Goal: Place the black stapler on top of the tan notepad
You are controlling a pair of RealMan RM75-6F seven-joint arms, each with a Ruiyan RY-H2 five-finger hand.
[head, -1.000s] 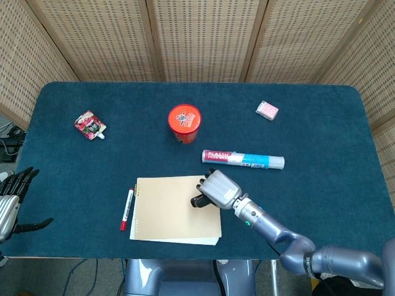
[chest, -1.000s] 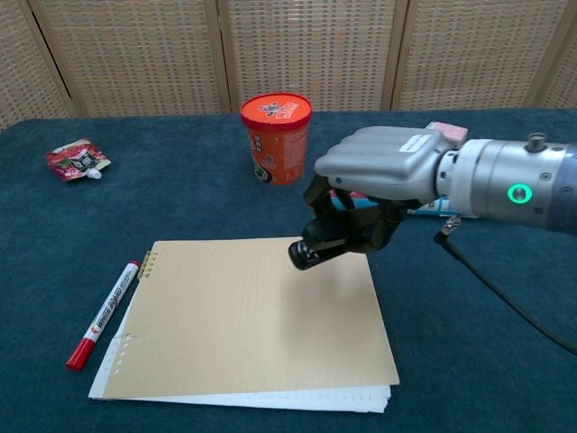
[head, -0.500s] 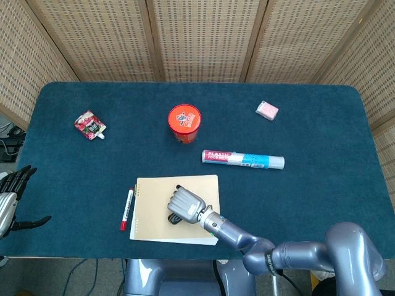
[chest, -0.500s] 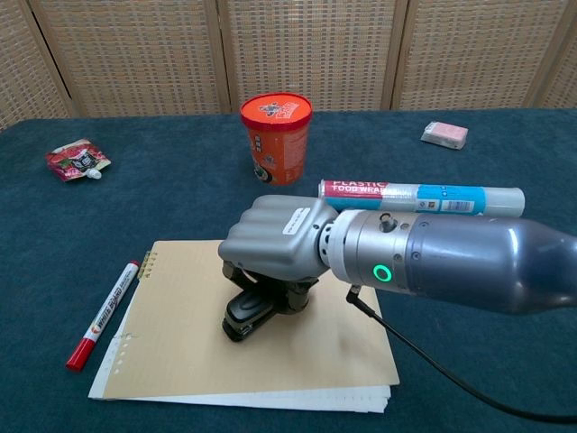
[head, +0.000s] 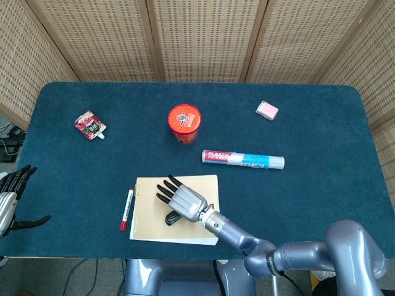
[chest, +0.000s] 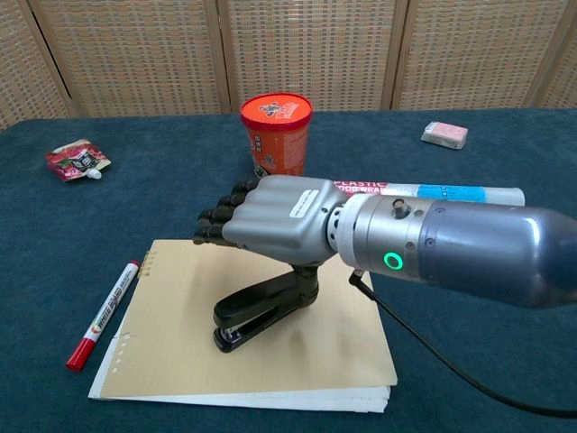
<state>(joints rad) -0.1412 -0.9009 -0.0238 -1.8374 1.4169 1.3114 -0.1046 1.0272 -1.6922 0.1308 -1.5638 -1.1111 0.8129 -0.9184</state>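
The black stapler [chest: 257, 312] lies on the tan notepad [chest: 180, 334], near its middle. In the head view the stapler [head: 172, 217] peeks out below my right hand [head: 181, 198], and the notepad [head: 148, 213] sits at the table's front. My right hand [chest: 270, 216] hovers just above the stapler with its fingers stretched out flat toward the left, holding nothing. Its thumb side hangs close over the stapler's rear end; contact is unclear. My left hand [head: 11, 200] is at the far left edge, off the table, fingers spread and empty.
A red marker [chest: 104, 314] lies just left of the notepad. An orange cup [chest: 275, 137] stands behind it. A plastic wrap roll [chest: 433, 192] lies to the right rear, a pink eraser [chest: 444, 134] further back, a red pouch [chest: 79, 160] at the far left.
My right hand, curled around the stapler over the pad half a second ago, has spread its fingers and released it. The stapler now rests on the notepad.
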